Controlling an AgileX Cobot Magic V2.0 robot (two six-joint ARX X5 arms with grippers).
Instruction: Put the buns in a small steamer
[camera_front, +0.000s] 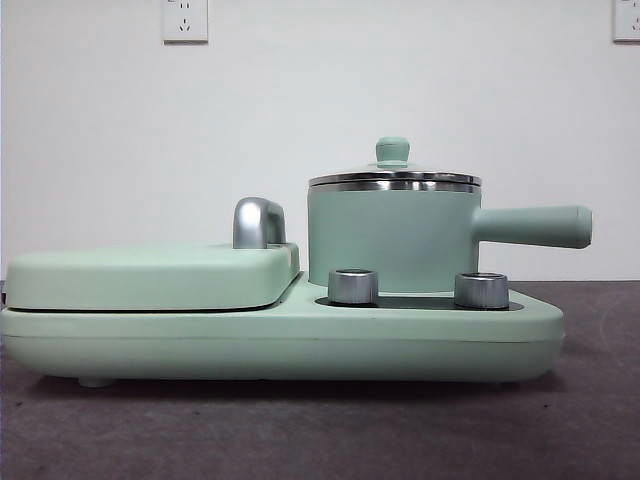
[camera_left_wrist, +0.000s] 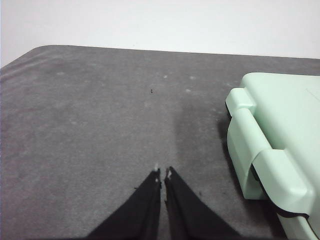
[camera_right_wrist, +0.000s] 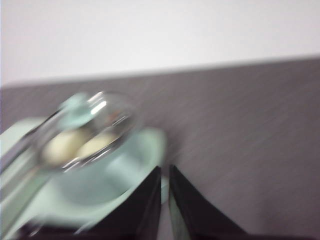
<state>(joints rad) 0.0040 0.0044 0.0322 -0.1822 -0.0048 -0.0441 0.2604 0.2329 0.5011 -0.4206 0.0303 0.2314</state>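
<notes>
Mint green small steamer with steel rim, straight handle pointing to 3 o'clock, glass lid on, green knob on top. Seated on the right half of a mint cooker base, behind two metal knobs. Two cream buns inside, blurred under the glass. Left gripper closed, empty, above bare table. Right gripper closed, empty, beside the steamer.
</notes>
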